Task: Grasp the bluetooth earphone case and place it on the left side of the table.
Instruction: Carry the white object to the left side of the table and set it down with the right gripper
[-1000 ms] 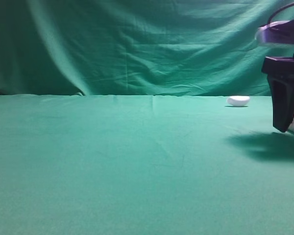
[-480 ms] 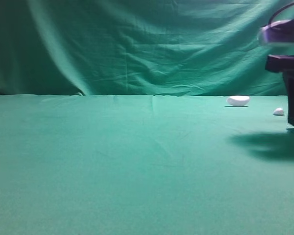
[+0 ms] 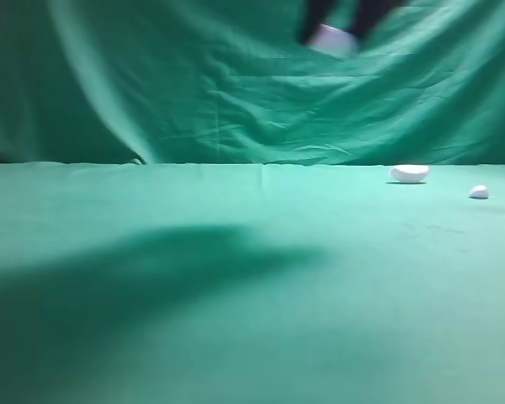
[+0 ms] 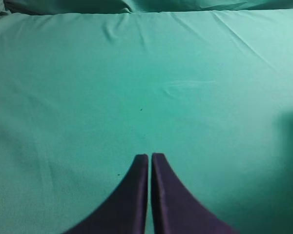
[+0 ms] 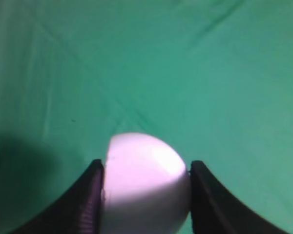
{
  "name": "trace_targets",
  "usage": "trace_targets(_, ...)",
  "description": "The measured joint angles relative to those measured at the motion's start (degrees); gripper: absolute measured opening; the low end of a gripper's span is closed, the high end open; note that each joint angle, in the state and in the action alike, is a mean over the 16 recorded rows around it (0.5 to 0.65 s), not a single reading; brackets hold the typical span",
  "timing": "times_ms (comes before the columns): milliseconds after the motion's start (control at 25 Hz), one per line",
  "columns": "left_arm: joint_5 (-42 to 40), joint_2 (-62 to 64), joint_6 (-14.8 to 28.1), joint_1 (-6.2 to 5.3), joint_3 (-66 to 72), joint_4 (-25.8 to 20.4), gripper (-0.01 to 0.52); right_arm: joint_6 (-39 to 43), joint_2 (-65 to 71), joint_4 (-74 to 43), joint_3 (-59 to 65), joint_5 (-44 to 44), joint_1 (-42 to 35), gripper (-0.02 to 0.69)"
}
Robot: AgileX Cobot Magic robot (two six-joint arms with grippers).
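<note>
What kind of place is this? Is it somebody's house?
Probably not a house. It looks like a robot test setup: green cloth covers the table, more green cloth hangs behind as a backdrop, and the right end effector is carrying a white earphone case.

no readable text, labels, brands, numbers or signs anywhere

The earphone case is a smooth white rounded shell, clamped on both flanks between the dark fingers of the right gripper, its domed end pointing toward twelve o'clock in the right wrist view. In the high view it shows as a blurred white patch at about twelve o'clock, well above the green cloth-covered desk, touching nothing on it.
</note>
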Motion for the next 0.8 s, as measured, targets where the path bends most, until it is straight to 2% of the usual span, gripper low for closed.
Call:
trace_targets(200,0.0,0.0,0.0,0.00,0.0,0.0,0.000,-1.3,8.7,0.2,-5.3,-5.3,6.1,0.331)
trace_targets(440,0.0,0.0,0.0,0.00,0.0,0.0,0.000,-3.0,15.6,0.3,-8.0,-10.6,9.6,0.335)
trace_targets(800,0.0,0.0,0.0,0.00,0.0,0.0,0.000,-3.7,18.2,0.3,-8.9,-13.0,11.0,0.444)
